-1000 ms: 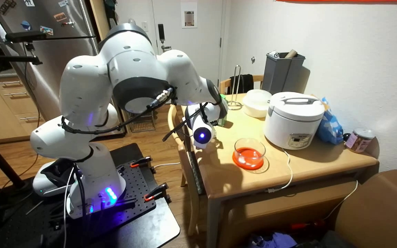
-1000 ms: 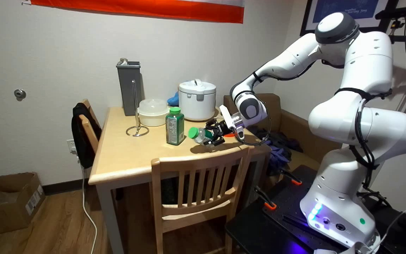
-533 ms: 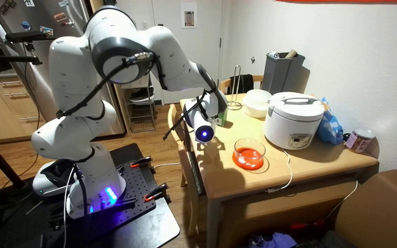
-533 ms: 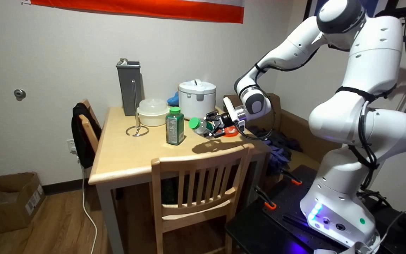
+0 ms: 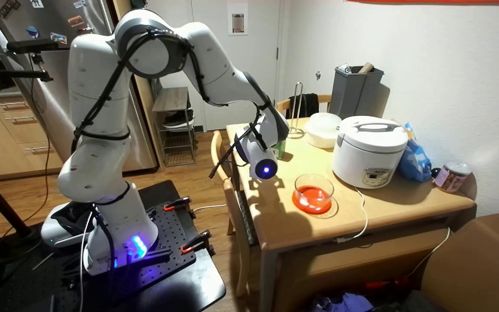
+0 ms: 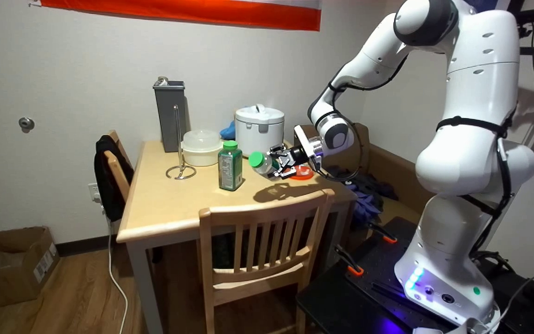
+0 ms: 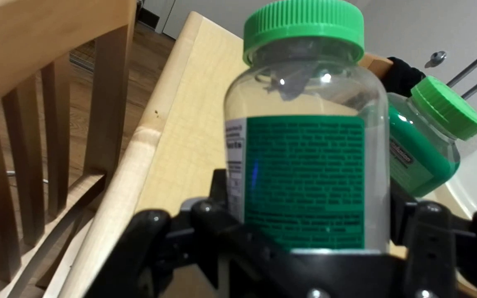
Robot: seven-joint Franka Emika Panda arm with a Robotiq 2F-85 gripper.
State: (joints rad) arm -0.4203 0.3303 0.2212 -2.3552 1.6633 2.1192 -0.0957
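Holding the tilted bottle [image 7: 304, 178], tool [image 6: 273, 163] closed against its sides, I could topple the upright bottle [image 6: 230, 168] by overreaching.

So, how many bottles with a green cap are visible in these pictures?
2: the held bottle, tilted in the gripper above the table, and the standing bottle, upright on the table. Others could be hidden, for example behind the rice cooker.

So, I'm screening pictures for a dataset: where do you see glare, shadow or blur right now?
Wrist view: bright glints on the clear shoulder of the held bottle, and the pincer looks dark and slightly soft; in both exterior views, a shadow on the table and blue light on the arm's base; in an exterior view, glare on the black stand.
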